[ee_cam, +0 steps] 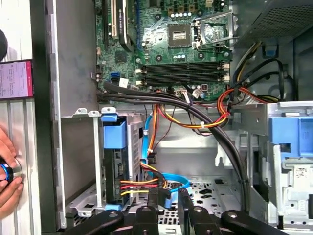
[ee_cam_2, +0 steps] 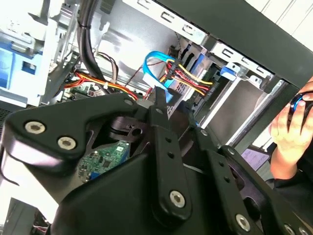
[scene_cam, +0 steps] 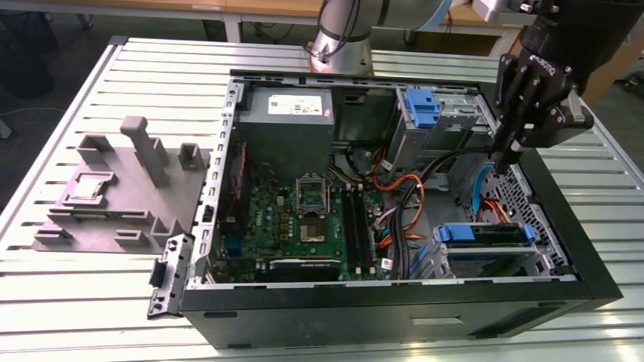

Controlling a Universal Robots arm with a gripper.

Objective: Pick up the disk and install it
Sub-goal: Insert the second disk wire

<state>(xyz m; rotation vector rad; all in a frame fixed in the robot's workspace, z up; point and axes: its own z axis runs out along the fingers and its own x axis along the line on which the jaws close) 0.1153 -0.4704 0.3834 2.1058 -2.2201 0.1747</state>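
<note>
Table [scene_cam: 90, 302]: slatted metal surface carrying the open computer case and a grey fixture block
Computer case [scene_cam: 403, 317]: black tower lying on its side, panel off, motherboard [scene_cam: 302, 219] facing up, orange and black cables running across the middle
Grey fixture block [scene_cam: 121, 192]: on the slats toward the exterior view's left of the case, apart from it
Disk [scene_cam: 483, 235]: seated in the drive cage at the case's corner toward the exterior view's right, its blue bracket uppermost; in the first wrist view [ee_cam: 116, 166] cables are plugged into its edge
Gripper [scene_cam: 503, 160]: black, hanging over the case interior beside the upper blue bay, holding nothing; fingers [ee_cam: 185, 200] stand near each other, narrow gap, above the blue cable
Hand [ee_cam_2: 288, 132]: a person's, at the case's outer edge in both wrist views
</note>
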